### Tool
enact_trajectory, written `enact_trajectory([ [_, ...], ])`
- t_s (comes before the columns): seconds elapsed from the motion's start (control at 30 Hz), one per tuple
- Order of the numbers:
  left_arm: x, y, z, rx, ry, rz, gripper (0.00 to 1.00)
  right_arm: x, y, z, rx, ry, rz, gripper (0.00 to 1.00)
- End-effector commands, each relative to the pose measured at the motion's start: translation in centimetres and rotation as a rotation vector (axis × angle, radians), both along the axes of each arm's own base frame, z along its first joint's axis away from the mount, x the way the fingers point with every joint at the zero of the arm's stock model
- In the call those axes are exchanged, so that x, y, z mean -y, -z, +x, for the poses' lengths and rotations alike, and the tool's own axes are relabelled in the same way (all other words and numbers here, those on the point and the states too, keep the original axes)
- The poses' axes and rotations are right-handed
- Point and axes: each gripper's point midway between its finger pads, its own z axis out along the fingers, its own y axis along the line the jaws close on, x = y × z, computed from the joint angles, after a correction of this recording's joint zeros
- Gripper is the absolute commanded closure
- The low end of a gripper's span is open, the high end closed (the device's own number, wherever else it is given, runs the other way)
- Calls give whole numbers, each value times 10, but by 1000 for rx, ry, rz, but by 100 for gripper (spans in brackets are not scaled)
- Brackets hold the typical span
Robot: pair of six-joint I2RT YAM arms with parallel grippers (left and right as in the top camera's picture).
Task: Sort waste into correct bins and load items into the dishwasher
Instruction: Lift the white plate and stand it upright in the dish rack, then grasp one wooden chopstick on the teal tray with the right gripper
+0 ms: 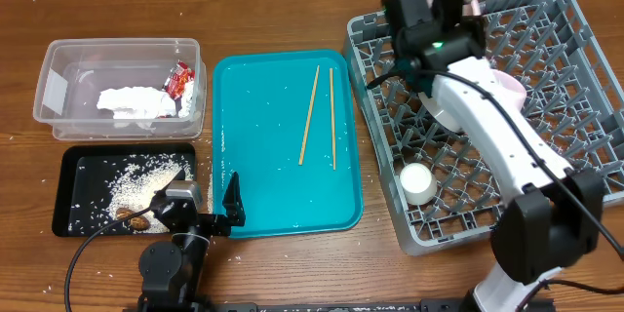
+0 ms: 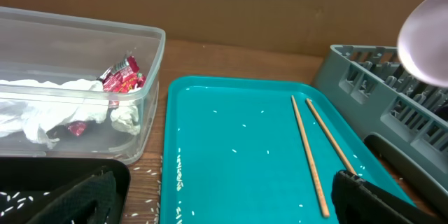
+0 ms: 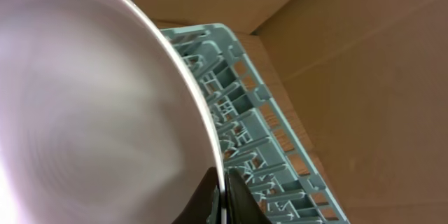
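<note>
Loading is judged to be the step in hand: over the grey dish rack [image 1: 575, 107], beside the teal tray [image 1: 263, 175], the pale pink plate [image 3: 91, 112] is held by its rim in the closed right end effector [image 3: 222, 199], and a free slot is needed for lowering it. Two chopsticks [image 1: 309, 117] lie on the tray near the wide-open, empty left end effector [image 2: 224, 206]. The racked small white cup [image 1: 418, 182] must be avoided.
</note>
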Motion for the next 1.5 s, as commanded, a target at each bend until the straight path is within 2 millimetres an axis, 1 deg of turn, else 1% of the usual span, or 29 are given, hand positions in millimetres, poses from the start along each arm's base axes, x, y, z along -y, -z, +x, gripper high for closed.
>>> enact_trajectory([
  [0.0, 0, -1, 0, 10, 7, 13, 0, -17, 13, 3, -27, -36, -16, 96],
  [0.33, 0, -1, 0, 10, 7, 13, 0, -26, 25, 7, -44, -53, -17, 96],
  [0.37, 0, -1, 0, 10, 7, 13, 0, -29, 26, 7, -48, -60, -14, 93],
  [0.4, 0, -1, 0, 10, 7, 13, 0, -31, 26, 6, -50, -64, -14, 88],
  [0.47, 0, -1, 0, 10, 7, 13, 0, -36, 25, 6, -43, -75, -16, 73],
  [0.5, 0, -1, 0, 10, 7, 13, 0, -39, 23, 6, -35, -78, -16, 67],
  [0.57, 0, -1, 0, 10, 7, 13, 0, -46, 18, 5, -19, -91, -17, 65],
  [0.67, 0, -1, 0, 10, 7, 13, 0, -66, 7, 0, 4, -140, 5, 65],
  [0.73, 0, -1, 0, 10, 7, 13, 0, -89, 2, -7, 6, -208, 47, 63],
  [0.77, 0, -1, 0, 10, 7, 13, 0, -121, 4, -18, -27, -315, 131, 60],
  [0.83, 0, -1, 0, 10, 7, 13, 0, -163, 14, -34, -94, -447, 274, 58],
  [0.9, 0, -1, 0, 10, 7, 13, 0, -205, 31, -52, -173, -550, 464, 58],
  [0.97, 0, -1, 0, 10, 7, 13, 0, -234, 44, -67, -240, -596, 637, 57],
  [1.03, 0, -1, 0, 10, 7, 13, 0, -259, 60, -79, -294, -589, 824, 58],
  [1.13, 0, -1, 0, 10, 7, 13, 0, -278, 86, -82, -335, -520, 974, 58],
  [1.2, 0, -1, 0, 10, 7, 13, 0, -288, 106, -81, -359, -486, 1021, 58],
  [1.37, 0, -1, 0, 10, 7, 13, 0, -298, 162, -68, -393, -402, 1040, 58],
  [1.47, 0, -1, 0, 10, 7, 13, 0, -301, 187, -65, -413, -386, 1029, 58],
])
